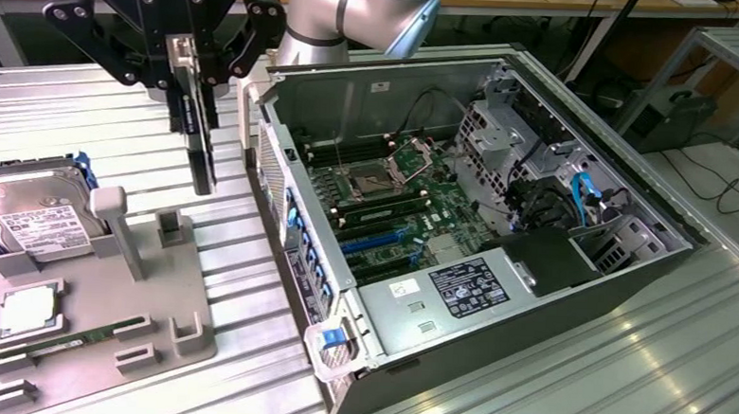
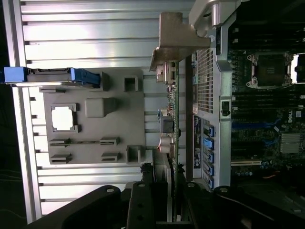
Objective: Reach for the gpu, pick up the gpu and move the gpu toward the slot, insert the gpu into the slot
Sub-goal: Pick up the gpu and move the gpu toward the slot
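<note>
- Gripping the gpu (image 1: 201, 156) by its upper edge, the gripper (image 1: 193, 103) stands clenched on the card, which hangs upright beneath the fingers.
- You find the gpu in the air outside the computer case (image 1: 619, 286), just beside the case's open top edge on the exterior view's left. It hangs clear of the grey fixture (image 1: 163, 291) below it.
- From the wrist, you see the card edge-on (image 2: 174, 119), running alongside the case's outer wall, with its silver bracket (image 2: 177, 36) at the end farthest from the gripper (image 2: 164, 191).
- The slot (image 1: 371, 241), a blue strip on the green motherboard (image 1: 421, 195) inside the case, sits unoccupied and well apart from the card.
- Judged progress: reach and pick-up look complete, and transfer toward the slot is only partly made, since the card has not crossed the case wall. Insertion remains entirely undone.
- The hard drive (image 1: 34, 213) rests on the fixture, farther from the case than the gpu, and you may disregard it.
</note>
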Controlling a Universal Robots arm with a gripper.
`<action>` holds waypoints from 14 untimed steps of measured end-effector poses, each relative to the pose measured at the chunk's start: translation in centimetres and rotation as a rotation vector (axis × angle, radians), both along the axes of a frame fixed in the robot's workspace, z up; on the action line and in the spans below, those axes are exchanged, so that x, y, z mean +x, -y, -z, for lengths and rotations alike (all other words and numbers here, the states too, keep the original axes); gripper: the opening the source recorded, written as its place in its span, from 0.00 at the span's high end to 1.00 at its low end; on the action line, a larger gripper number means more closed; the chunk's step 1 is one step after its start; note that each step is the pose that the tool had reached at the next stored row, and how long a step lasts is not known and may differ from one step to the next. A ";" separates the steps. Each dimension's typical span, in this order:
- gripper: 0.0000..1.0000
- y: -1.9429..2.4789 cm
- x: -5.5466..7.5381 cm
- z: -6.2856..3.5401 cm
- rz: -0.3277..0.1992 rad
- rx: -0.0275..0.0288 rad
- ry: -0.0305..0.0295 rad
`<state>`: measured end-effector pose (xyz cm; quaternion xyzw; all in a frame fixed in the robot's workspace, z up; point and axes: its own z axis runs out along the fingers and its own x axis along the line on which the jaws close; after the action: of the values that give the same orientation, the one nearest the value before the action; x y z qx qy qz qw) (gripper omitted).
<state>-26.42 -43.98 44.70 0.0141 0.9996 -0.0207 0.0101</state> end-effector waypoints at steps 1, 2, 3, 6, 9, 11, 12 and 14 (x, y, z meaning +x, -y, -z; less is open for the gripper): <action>0.73 0.00 0.0 0.00 0.000 0.0000 0.0000; 0.73 0.00 0.1 0.00 0.000 0.0001 0.0000; 0.73 0.00 0.1 0.00 0.000 0.0001 0.0000; 0.73 0.00 0.2 0.00 0.000 0.0000 0.0000; 0.73 0.00 0.2 0.00 0.000 0.0000 -0.0001; 0.73 0.00 0.3 0.00 0.000 0.0000 -0.0001; 0.73 0.00 0.4 0.00 0.000 0.0000 0.0000; 0.73 0.00 0.4 0.00 0.000 0.0001 0.0000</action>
<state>-26.00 -43.97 44.69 0.0141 0.9996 -0.0206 0.0102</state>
